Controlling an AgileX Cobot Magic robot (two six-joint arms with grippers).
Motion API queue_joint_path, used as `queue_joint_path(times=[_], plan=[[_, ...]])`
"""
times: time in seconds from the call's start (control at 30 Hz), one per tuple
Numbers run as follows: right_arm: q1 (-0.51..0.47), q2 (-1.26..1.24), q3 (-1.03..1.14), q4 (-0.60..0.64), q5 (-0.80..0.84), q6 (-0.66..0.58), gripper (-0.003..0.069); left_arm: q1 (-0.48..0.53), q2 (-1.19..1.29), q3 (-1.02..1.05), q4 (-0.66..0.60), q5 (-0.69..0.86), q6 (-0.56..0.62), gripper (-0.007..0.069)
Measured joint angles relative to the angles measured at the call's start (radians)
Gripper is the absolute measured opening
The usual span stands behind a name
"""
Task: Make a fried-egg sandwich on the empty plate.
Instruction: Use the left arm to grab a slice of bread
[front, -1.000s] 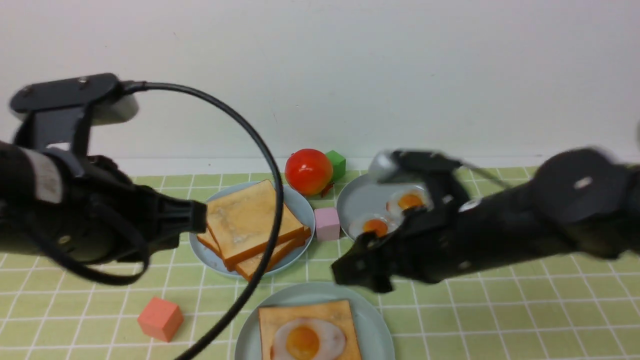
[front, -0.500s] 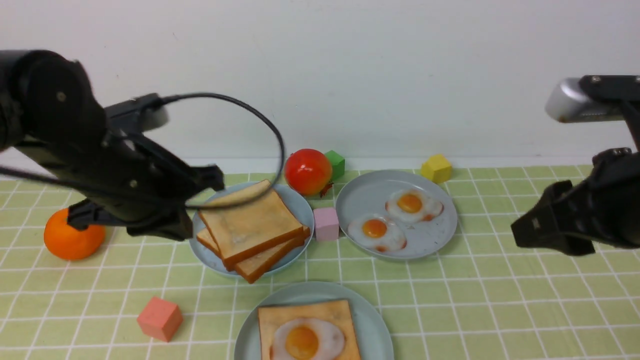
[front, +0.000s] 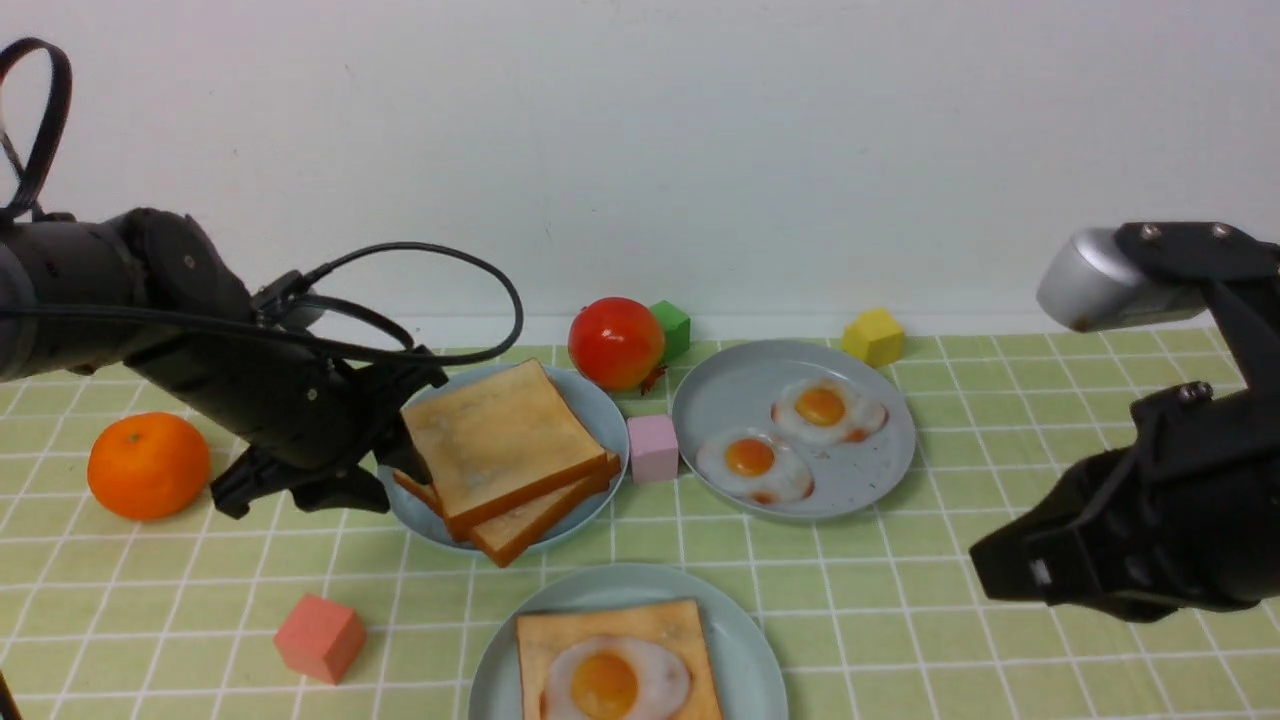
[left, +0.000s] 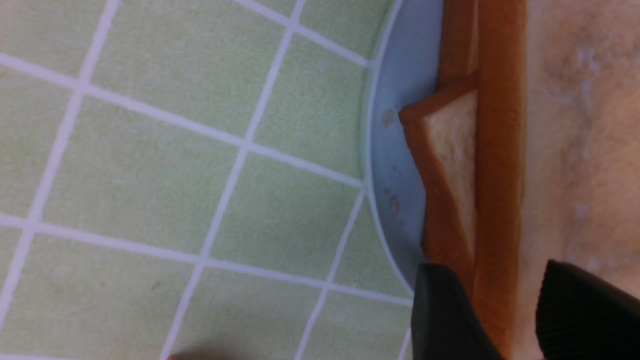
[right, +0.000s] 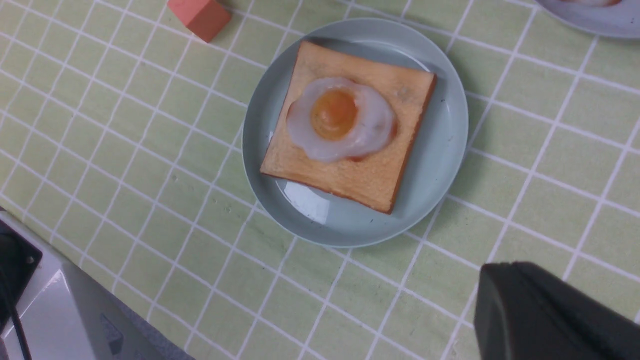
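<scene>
Our left gripper (left: 505, 315) has dropped astride the top toast slice (front: 495, 435); it is not clamped. The fried egg (front: 605, 682) awaits covering.

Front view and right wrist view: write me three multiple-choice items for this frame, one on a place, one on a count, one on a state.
1. Where is the pink cube?
A) between the toast plate and the egg plate
B) left of both plates
C) right of both plates

2. How many fried eggs lie on the egg plate?
A) one
B) two
C) three

3. What state is the sandwich on the near plate in?
A) finished, top slice on
B) bare toast only
C) fried egg on top, uncovered

Answers: 1 A, it sits in the gap between them; 2 B, two yolks show; 3 C, the egg lies exposed on one slice.
</scene>
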Motion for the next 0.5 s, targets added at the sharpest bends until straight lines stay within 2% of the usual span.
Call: queue_joint_path(times=[0.2, 0.33, 0.43, 0.5], plan=[[0.001, 0.000, 0.000, 0.000, 0.005, 0.000, -0.0010, 0.000, 0.047, -0.001, -0.153, -0.052, 0.145, 0.0305], [0.001, 0.000, 0.000, 0.000, 0.020, 0.000, -0.0006, 0.000, 0.070, -0.001, -0.189, -0.077, 0.188, 0.0302], [0.001, 0.000, 0.000, 0.000, 0.035, 0.000, -0.0006, 0.000, 0.079, -0.003, -0.201, -0.080, 0.223, 0.0277], [0.001, 0.000, 0.000, 0.000, 0.045, 0.000, -0.0002, 0.000, 0.080, -0.004, -0.203, -0.080, 0.238, 0.0230]])
